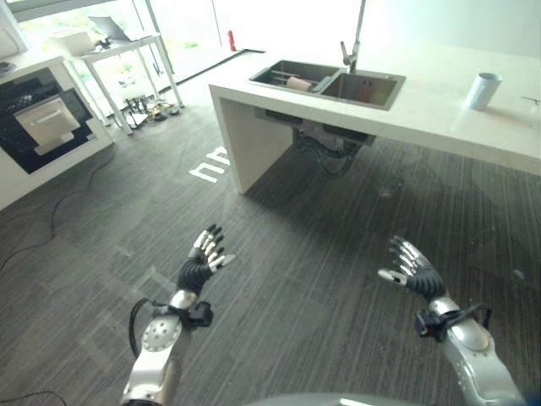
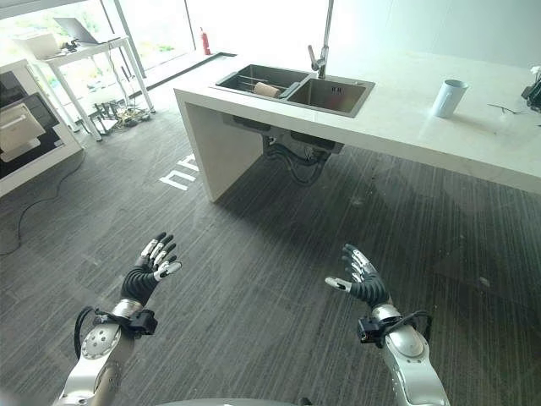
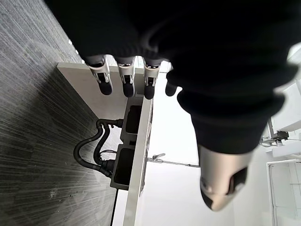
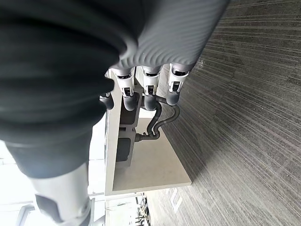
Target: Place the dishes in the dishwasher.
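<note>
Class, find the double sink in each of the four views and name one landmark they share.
Left eye view: sink at top centre, set in the counter.
Right eye view: sink at top centre.
Left wrist view: sink seen from below, past the fingers.
Right wrist view: sink from below.
Shared landmark: drain pipes.

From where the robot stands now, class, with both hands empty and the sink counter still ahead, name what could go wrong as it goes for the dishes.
1. The white cup stands alone on the counter beside the sink; a passing arm could topple it.
2. The faucet rises over the sink, so a hand reaching in could strike it.
3. The left hand and right hand are open and hold nothing, well short of the counter; reaching early would likely miss.
</note>
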